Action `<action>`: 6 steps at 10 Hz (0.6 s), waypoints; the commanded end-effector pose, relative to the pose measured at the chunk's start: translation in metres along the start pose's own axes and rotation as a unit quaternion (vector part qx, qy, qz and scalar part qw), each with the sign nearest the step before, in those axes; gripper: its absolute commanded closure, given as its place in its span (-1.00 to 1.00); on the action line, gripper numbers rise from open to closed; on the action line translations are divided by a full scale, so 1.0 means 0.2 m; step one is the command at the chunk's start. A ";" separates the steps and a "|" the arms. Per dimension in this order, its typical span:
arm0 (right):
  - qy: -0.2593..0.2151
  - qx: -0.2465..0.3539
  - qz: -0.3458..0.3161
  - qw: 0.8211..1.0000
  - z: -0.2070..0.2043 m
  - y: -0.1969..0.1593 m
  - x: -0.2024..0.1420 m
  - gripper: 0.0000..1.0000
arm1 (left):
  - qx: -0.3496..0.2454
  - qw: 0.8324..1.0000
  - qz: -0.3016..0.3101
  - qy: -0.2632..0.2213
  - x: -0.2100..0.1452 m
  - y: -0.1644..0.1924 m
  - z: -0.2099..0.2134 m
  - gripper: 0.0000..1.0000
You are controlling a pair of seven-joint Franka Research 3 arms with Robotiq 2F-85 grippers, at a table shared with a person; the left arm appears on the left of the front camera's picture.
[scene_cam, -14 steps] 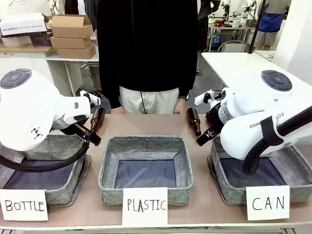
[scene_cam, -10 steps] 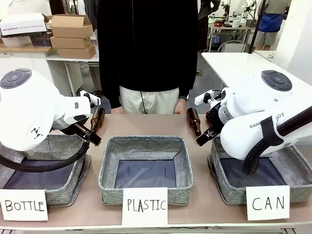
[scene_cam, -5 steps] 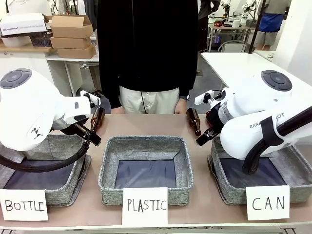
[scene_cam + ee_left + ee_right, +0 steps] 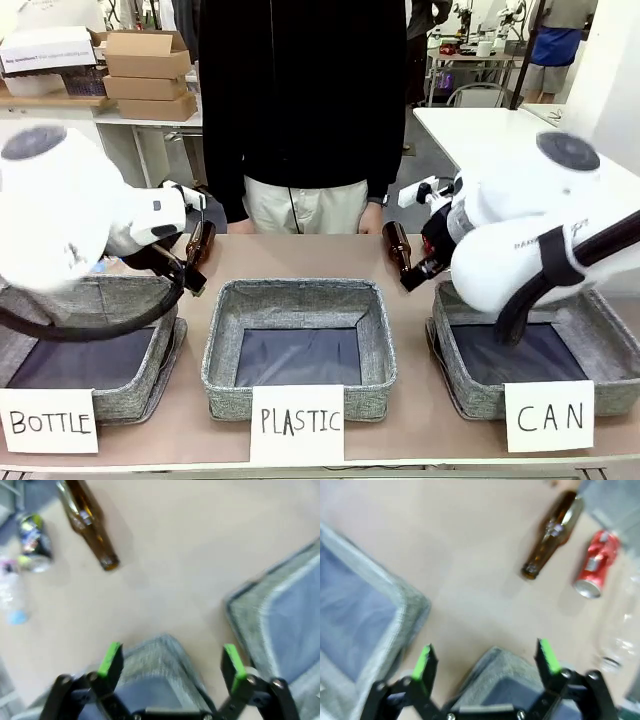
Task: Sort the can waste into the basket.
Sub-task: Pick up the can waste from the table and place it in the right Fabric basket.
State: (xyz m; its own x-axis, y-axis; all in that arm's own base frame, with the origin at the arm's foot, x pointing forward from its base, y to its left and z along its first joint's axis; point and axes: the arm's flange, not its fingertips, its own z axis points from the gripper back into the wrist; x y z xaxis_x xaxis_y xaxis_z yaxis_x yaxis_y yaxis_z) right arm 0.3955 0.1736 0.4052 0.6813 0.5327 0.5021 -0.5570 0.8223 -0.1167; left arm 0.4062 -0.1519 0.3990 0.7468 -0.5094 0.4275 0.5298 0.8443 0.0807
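Left arm (image 4: 70, 235) comes in at 9 o'clock, right arm (image 4: 520, 240) at 3 o'clock, both hunched with wrists turned inward. Left gripper (image 4: 171, 660) and right gripper (image 4: 485, 655): jaws spread wide, nothing between the pads, aimed downward.

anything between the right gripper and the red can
Nothing visible does. In the right wrist view bare table lies between the open right gripper and the red can; a brown bottle lies close beside it, off the line.
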 end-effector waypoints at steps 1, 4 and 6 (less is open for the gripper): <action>0.006 -0.008 -0.075 0.997 0.51 0.06 0.13 -1.00 | -0.052 0.996 0.006 0.074 0.10 0.04 0.53 -1.00; -0.022 0.003 -0.063 0.998 0.86 0.20 -0.06 -1.00 | 0.026 0.999 0.021 -0.018 -0.07 0.00 0.96 -1.00; -0.015 -0.005 -0.063 0.998 0.86 0.15 0.04 -1.00 | -0.026 1.000 0.013 0.009 0.00 0.00 0.93 -1.00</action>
State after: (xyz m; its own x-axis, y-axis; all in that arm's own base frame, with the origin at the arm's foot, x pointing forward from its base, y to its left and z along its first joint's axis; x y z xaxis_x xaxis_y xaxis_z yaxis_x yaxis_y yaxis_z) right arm 0.2816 0.1667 0.5706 0.7030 0.4261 0.5694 -0.4732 0.8780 -0.0728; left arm 0.3100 -0.1097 0.5857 0.7589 -0.4617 0.4592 0.4557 0.8803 0.1320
